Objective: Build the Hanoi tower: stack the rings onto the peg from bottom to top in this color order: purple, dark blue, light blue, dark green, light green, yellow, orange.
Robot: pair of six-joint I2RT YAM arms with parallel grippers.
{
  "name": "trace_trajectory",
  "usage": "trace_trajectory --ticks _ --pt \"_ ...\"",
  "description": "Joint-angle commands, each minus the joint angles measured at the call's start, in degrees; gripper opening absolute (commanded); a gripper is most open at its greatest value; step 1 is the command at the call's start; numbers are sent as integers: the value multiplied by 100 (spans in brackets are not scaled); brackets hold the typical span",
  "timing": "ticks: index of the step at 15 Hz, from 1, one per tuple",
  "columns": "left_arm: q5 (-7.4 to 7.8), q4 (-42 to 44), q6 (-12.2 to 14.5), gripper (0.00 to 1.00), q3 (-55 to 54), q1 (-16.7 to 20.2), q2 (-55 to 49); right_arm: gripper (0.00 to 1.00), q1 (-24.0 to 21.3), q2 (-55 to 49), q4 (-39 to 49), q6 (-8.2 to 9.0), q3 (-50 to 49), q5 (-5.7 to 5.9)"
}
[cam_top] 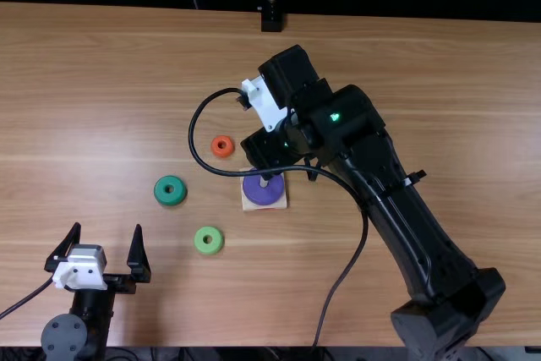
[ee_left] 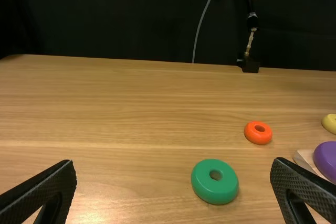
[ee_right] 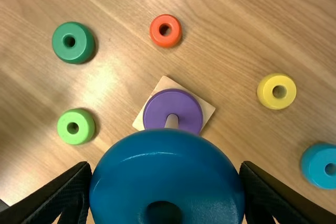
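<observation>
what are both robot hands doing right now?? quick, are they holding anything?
Left gripper: open, holding nothing.
Right gripper: closed on the dark blue ring.

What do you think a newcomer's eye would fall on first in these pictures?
Probably the dark blue ring, held between the fingers of the right gripper and looming large in its wrist view. Next might come the purple ring, around the peg on its square base, and the bright orange ring, loose on the table.
</observation>
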Motion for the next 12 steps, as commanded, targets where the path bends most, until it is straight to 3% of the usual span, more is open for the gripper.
trace_trajectory --ticks 1,11,12 --pt "-67 -152 31 100 -58 -29 -89 0 44 132 6 19 170 -23" --pt "-67 -152 31 100 -58 -29 -89 0 53 378 6 19 153 -23" --pt "-67 -152 31 100 -58 -29 -89 33 62 369 6 8 162 -23"
